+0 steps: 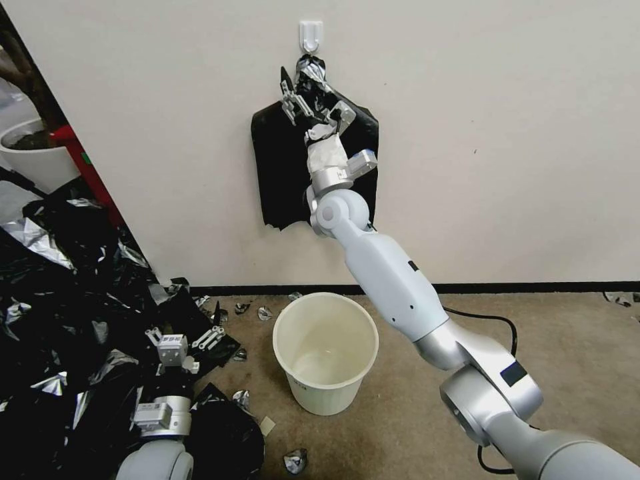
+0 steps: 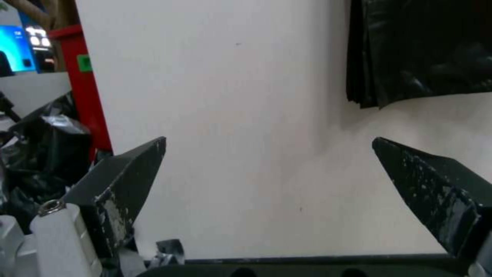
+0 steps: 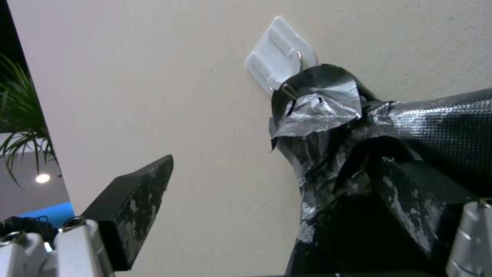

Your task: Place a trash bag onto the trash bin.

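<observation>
The cream-white trash bin (image 1: 327,393) stands upright and open on the carpet near the wall. A single trash bag is in view. Above the bin it hangs flat and black from a white wall hook (image 1: 311,33) by its silvery neck (image 3: 318,107). My right gripper (image 1: 308,100) is raised to that neck and is open. One fingertip (image 3: 410,192) lies against the black film and the other stands off to the side over bare wall. My left gripper (image 1: 183,333) hangs low, left of the bin, open with nothing between its fingers (image 2: 128,181).
A big heap of black and silvery film (image 1: 60,300) covers the floor at the left. Behind it are a white pot with soil (image 1: 33,153) and a red post (image 1: 87,173). Film scraps (image 1: 293,460) litter the carpet, and a black cable (image 1: 493,320) lies by the wall.
</observation>
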